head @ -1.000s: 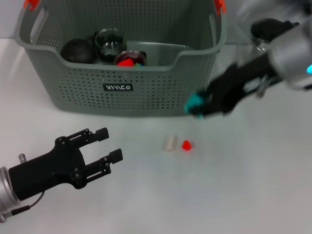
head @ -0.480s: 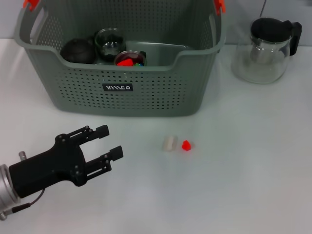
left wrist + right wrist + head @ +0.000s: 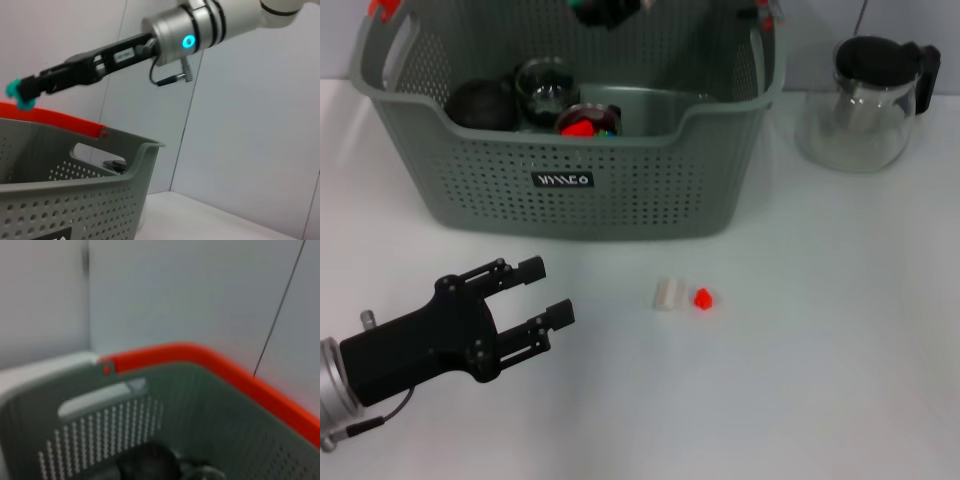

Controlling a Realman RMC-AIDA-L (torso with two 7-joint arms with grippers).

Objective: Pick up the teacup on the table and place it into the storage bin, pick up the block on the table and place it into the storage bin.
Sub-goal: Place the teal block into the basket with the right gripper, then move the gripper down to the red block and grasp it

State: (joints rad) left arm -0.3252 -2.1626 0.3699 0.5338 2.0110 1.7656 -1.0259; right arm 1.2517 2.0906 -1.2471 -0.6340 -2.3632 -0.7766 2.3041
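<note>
Right gripper (image 3: 608,10) only a dark blur w/ a bit of teal at top edge of head view, mostly cut off; can't tell if fingers apart or together. In left wrist view, teal tip (image 3: 20,94) seen above storage bin (image 3: 75,190), too small to tell what's in it, if anything. Bin cut off at bottom and side there. Bin stuff in head view half hidden by front wall (image 3: 580,180): dark round thing (image 3: 480,104), glass thing (image 3: 545,88), sth red (image 3: 582,126). Label (image 3: 562,180) letters too small to read. Small white piece (image 3: 668,294) and red piece (image 3: 703,298) on table (image 3: 820,350) too tiny to name. Left arm cut off at corner. Right wrist view all blurry.
</note>
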